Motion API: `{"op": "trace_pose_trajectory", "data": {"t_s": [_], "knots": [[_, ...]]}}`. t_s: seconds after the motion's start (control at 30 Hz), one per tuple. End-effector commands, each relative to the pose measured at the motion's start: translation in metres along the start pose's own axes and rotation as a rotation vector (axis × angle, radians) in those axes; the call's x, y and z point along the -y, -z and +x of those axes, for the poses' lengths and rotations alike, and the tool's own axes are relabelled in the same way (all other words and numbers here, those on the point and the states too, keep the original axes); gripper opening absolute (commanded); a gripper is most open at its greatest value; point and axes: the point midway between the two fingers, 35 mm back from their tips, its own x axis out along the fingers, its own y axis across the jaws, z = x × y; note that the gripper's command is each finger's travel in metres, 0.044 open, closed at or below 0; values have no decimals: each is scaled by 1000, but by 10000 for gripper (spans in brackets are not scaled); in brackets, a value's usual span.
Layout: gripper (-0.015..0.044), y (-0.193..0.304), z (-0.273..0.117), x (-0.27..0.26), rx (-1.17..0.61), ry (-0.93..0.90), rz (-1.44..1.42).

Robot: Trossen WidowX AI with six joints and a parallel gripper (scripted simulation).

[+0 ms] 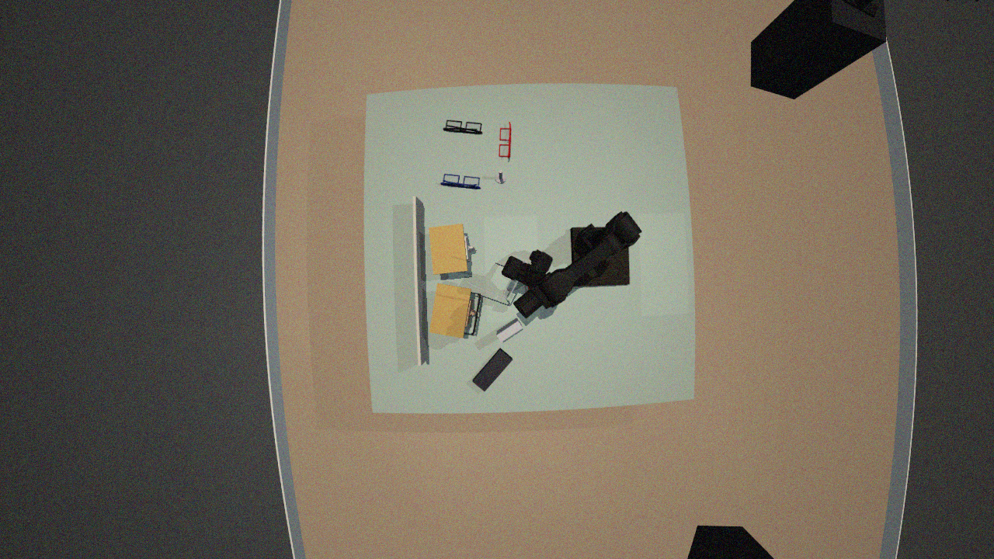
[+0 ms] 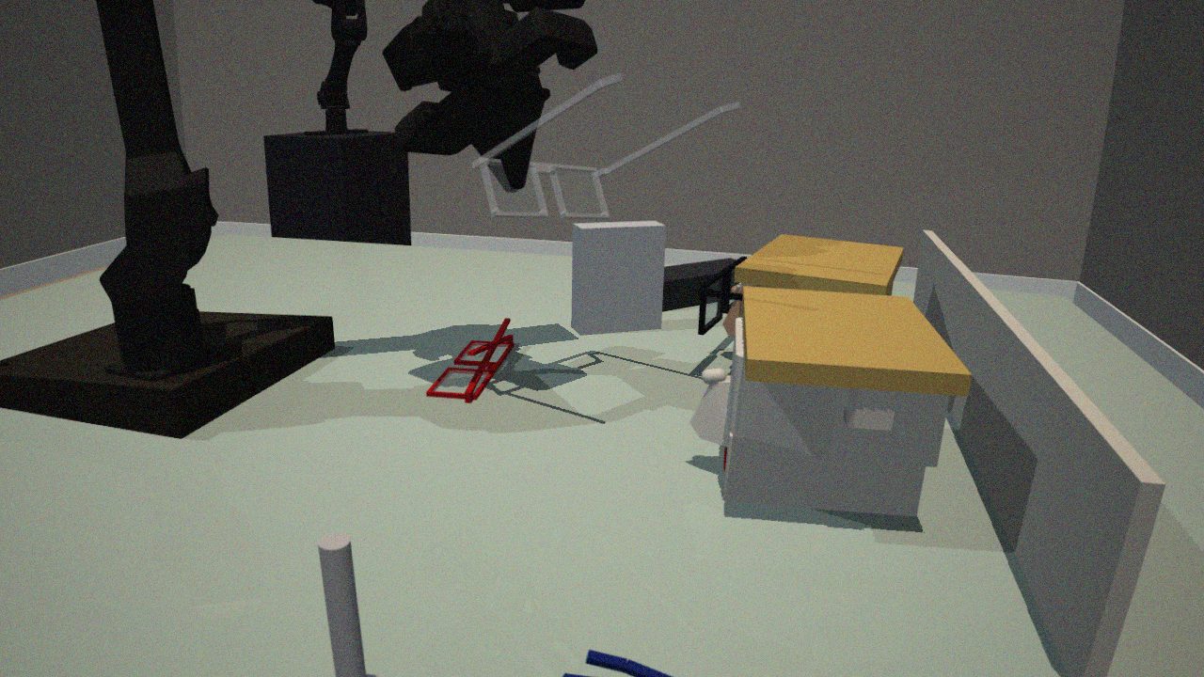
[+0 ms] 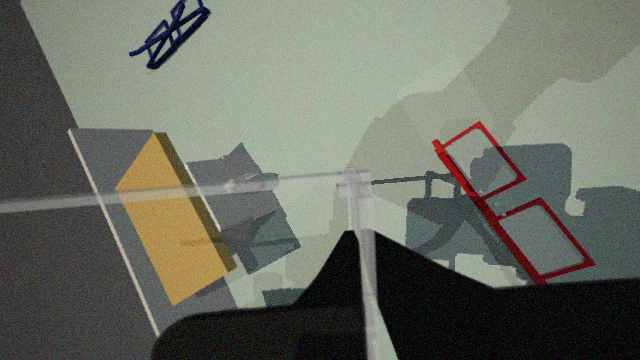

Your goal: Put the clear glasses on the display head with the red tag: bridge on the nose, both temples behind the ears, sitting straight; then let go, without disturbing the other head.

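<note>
My gripper (image 2: 515,185) (image 3: 357,239) is shut on the clear glasses (image 2: 669,138) (image 3: 360,200) at the lens frame. It holds them high above the table, out in front of the heads. The temples point toward the heads' side and slope upward. The red-tag head (image 1: 448,248) (image 2: 808,480) (image 3: 170,220) stands under a yellow top, with its nose facing the arm's side and its red tag (image 2: 725,459) low in front. Nothing shows on its nose. The other head (image 1: 451,310) (image 2: 829,252) wears black glasses (image 2: 703,313). My fingertips are hidden in the overhead view.
Red glasses (image 2: 488,366) (image 3: 515,246) lie below the gripper. A grey upright block (image 1: 509,330) (image 2: 618,277) and a dark box (image 1: 491,369) stand beside the other head. A long wall (image 1: 418,278) (image 2: 1043,378) runs behind both heads. A post (image 2: 340,597) and blue glasses (image 1: 460,185) are farther off.
</note>
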Motion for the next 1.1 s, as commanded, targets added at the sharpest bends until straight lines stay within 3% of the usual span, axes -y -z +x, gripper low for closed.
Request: {"op": "trace_pose_trajectory", "data": {"t_s": [0.0,0.87,1.07], "knots": [[0,8,-12,9,-23,-50,-25],[0,42,-84,70,-263,-285,-154],[0,42,-81,69,-255,-269,-155]]}}
